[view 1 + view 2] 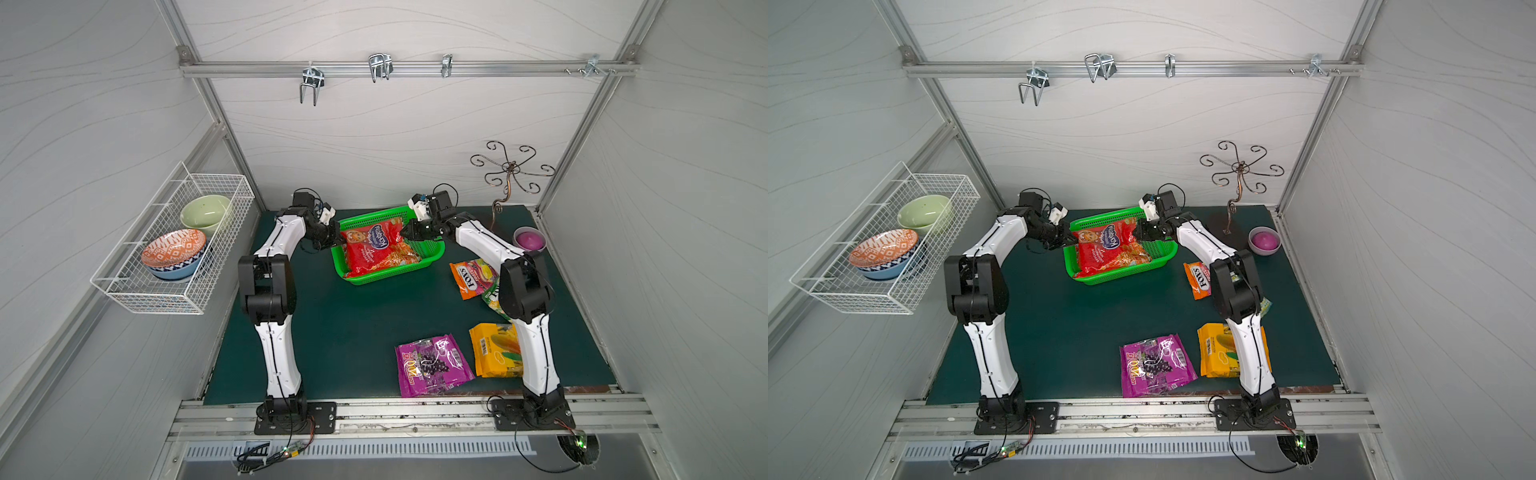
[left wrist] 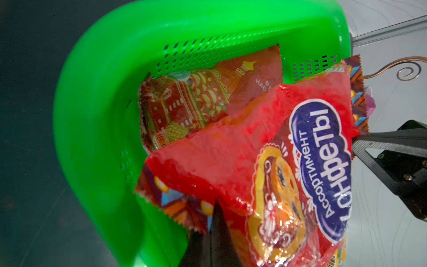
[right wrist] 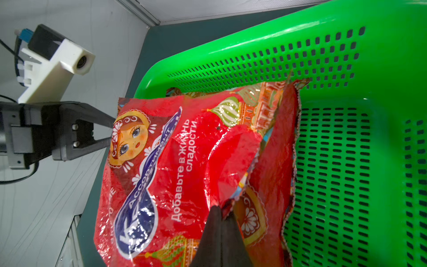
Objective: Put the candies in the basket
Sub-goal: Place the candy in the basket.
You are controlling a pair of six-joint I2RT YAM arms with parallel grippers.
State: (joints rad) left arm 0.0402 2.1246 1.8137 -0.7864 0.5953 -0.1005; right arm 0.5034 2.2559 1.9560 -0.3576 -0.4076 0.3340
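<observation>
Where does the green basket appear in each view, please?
Top view: green basket at the picture's centre.
Top view: likewise central.
Left wrist: its rim curves behind the red bag.
Right wrist: its perforated wall rises behind that bag.
Shared landmark: the bag's blue oval logo.

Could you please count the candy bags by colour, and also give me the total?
Red: 2, the upper red bag above the lower red bag in the basket
Purple bag: 1
Yellow-orange bag: 1
Small orange bag: 1
Small green-yellow bag: 1, partly hidden
Total: 6
</observation>
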